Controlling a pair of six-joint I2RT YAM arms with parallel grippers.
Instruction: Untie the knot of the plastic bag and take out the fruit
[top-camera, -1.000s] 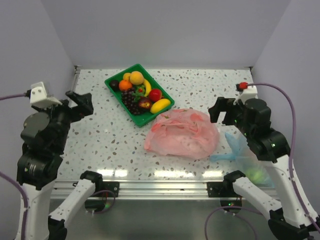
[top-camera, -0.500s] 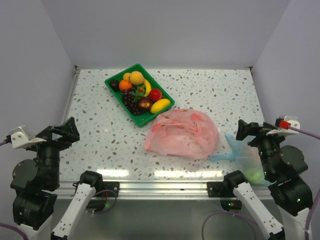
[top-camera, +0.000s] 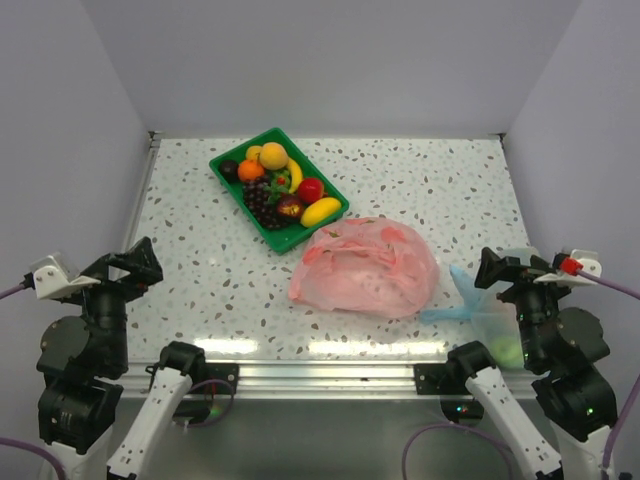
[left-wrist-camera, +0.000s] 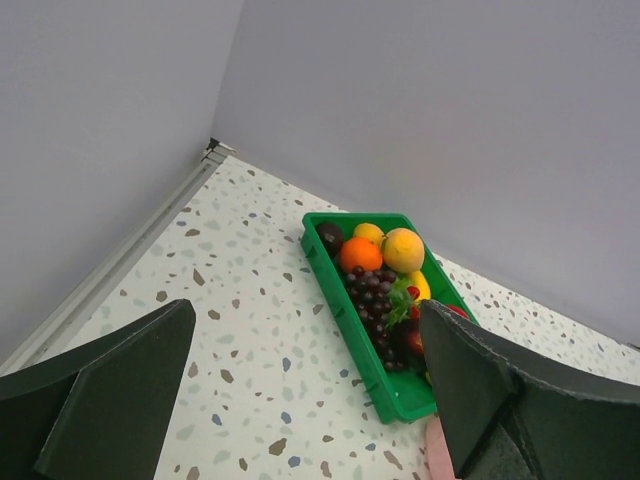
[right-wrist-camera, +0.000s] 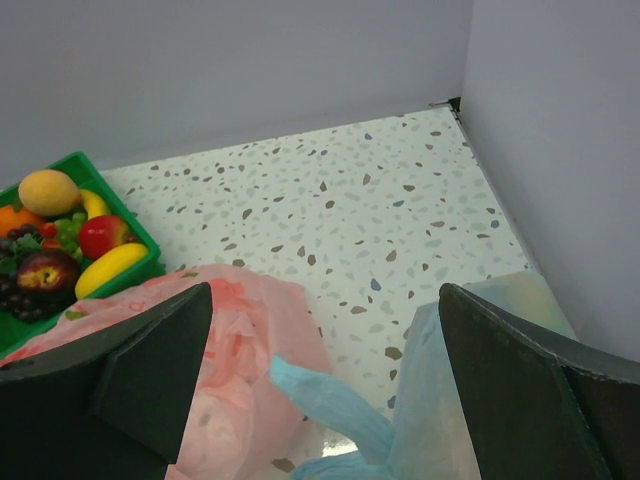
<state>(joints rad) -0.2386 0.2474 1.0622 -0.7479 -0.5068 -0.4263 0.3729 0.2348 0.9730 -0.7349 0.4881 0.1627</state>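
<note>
The pink plastic bag (top-camera: 365, 268) lies slack and crumpled on the table's middle, and no knot shows on it. Toy fruit (top-camera: 250, 170) fills the green tray (top-camera: 316, 168) behind it: an orange, a red apple, grapes, a yellow oval. My left gripper (top-camera: 137, 262) hangs open at the near left edge, far from the bag. Its wrist view looks over bare table at the fruit (left-wrist-camera: 358, 254) in the tray (left-wrist-camera: 350, 335). My right gripper (top-camera: 497, 266) stands open at the near right. In its view the gripper (right-wrist-camera: 325, 375) frames the bag (right-wrist-camera: 230, 370), touching nothing.
A pale blue translucent bag (top-camera: 478, 300) with a tied top lies at the near right beside the pink one, under my right gripper, with something green inside. It fills the lower right of the right wrist view as the blue bag (right-wrist-camera: 470, 380). Grey walls enclose the table.
Both arms have drawn back from over the table and toward its near corners. Bag, tray and fruit have not moved. Both grippers stayed open.
</note>
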